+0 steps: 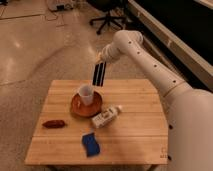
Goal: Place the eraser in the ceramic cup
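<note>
We have the eraser [99, 75] pinched upright in the gripper [101, 62] fingers, hanging above the counter [135, 130] at 1 o'clock of the ceramic cup [85, 94], not yet over its mouth. Pick looks done. We judge that aligning, lowering and release are left.

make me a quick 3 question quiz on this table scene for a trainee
1. True or false: the eraser lies inside the ceramic cup.
2. Pick one: the ceramic cup stands on A) the blue sponge, B) the orange-brown saucer, C) the white bottle.
3. Fill in: the claw, up over the far side of the table near the cup, is shut on the ____.

Key: 1 false, it hangs upright from the claw, outside the cup; 2 B; 3 eraser.
</note>
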Motion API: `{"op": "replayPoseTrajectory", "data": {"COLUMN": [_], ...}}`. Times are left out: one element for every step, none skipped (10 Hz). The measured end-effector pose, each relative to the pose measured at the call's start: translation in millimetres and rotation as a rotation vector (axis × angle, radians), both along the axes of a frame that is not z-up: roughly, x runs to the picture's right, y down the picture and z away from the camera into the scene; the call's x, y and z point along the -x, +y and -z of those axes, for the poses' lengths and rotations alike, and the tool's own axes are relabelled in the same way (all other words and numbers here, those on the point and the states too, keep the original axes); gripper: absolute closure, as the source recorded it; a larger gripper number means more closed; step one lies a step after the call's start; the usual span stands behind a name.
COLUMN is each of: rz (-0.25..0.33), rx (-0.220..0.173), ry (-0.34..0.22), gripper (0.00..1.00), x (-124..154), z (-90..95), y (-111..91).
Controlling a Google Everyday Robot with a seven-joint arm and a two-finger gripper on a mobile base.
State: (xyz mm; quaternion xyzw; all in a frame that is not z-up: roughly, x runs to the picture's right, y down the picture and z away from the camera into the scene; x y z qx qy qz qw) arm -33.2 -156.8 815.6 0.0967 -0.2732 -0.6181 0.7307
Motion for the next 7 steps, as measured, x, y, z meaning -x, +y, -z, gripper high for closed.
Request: {"op": "replayPoseTrajectory", "data": {"rz": [-0.001, -0.002, -0.001, 0.002, 0.005, 0.012, 0.023], "rx": [-0.004, -0.008, -0.010, -0.013, -0.014, -0.014, -0.010], "ry": [-0.008, -0.021, -0.031, -0.047, -0.057, -0.069, -0.080], "gripper": [1.00, 1.00, 1.00, 1.00, 1.00, 1.00, 0.99], "x": [5, 14, 21, 30, 37, 44, 52], "z": [-3.7, -8.8, -11.8, -14.4, -15.5, -16.5, -18.0], "y": [-1, -3, -4, -5, -5, -4, 0]}}
